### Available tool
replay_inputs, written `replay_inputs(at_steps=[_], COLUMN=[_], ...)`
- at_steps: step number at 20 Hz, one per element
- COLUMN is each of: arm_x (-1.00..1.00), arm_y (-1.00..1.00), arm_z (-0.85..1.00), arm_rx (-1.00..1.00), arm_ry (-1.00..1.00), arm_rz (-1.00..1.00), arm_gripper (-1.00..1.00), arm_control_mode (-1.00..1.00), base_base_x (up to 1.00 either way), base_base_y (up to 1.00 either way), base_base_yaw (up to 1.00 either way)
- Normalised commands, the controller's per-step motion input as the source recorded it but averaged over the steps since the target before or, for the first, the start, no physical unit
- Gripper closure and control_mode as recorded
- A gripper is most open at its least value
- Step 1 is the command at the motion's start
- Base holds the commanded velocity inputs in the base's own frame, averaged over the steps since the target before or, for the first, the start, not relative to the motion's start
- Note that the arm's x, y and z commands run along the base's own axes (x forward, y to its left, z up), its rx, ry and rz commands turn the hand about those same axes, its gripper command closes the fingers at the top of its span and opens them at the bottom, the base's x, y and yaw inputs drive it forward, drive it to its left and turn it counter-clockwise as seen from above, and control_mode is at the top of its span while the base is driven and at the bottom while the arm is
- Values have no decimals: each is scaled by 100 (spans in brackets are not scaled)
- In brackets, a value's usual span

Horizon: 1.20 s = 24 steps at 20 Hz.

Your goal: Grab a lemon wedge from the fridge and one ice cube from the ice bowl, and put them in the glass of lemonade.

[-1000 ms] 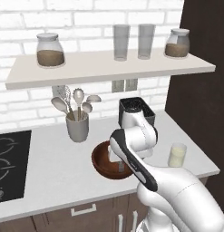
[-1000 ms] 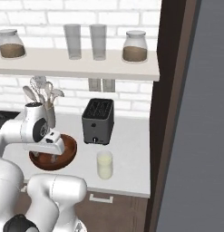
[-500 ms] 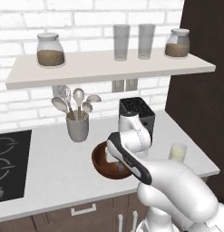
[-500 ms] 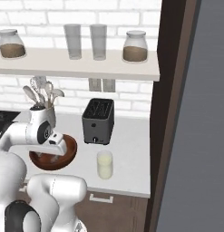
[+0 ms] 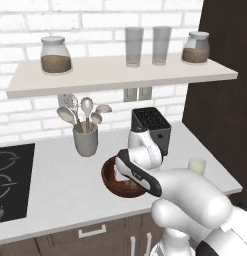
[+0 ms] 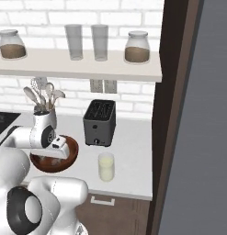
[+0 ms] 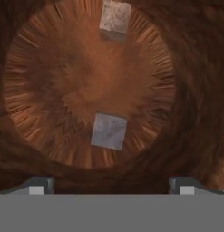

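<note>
My gripper [image 7: 111, 186] hangs open straight over the inside of the reddish-brown ice bowl [image 7: 195, 90]. One ice cube [image 7: 109, 131] lies on the bowl's floor just ahead of the gap between my fingertips [image 7: 41, 186]. A second ice cube [image 7: 115, 17] rests near the far wall. From the base, the hand [image 5: 126, 176] dips into the ice bowl [image 5: 107, 181] on the white counter. The glass of lemonade [image 5: 196, 166] stands to the right of the bowl [image 6: 74, 150], also seen as the glass [image 6: 105, 167] in front of the toaster. The lemon wedge is out of view, but the grey fridge shows at the far right.
A black toaster [image 5: 151, 126] stands just behind the bowl. A grey utensil cup [image 5: 86, 139] sits back left, a black cooktop [image 5: 10, 172] far left. A shelf [image 5: 120, 75] with jars and tall glasses runs overhead. A dark tall panel [image 6: 172, 92] closes the counter's right end.
The hand has sunk slightly lower into the bowl. Its jaws have stayed open, and the ice cubes and the glass have not moved.
</note>
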Motion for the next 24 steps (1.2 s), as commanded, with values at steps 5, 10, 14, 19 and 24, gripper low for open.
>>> replay_inputs(at_steps=[5,10,14,19,24], arm_x=[10,9,7,8,8], arm_y=[2,2,2,0,0], arm_z=[-24,-23,-24,-21,-17], arm_rx=[0,0,0,0,0], arm_ry=[0,0,0,0,0], arm_rz=[0,0,0,0,0], arm_gripper=[-100,-100,-100,-100,-100], arm_control_mode=[-100,-100,-100,-100,-100], base_base_x=[0,0,0,0,0], base_base_y=[0,0,0,0,0], base_base_yaw=[0,0,0,0,0])
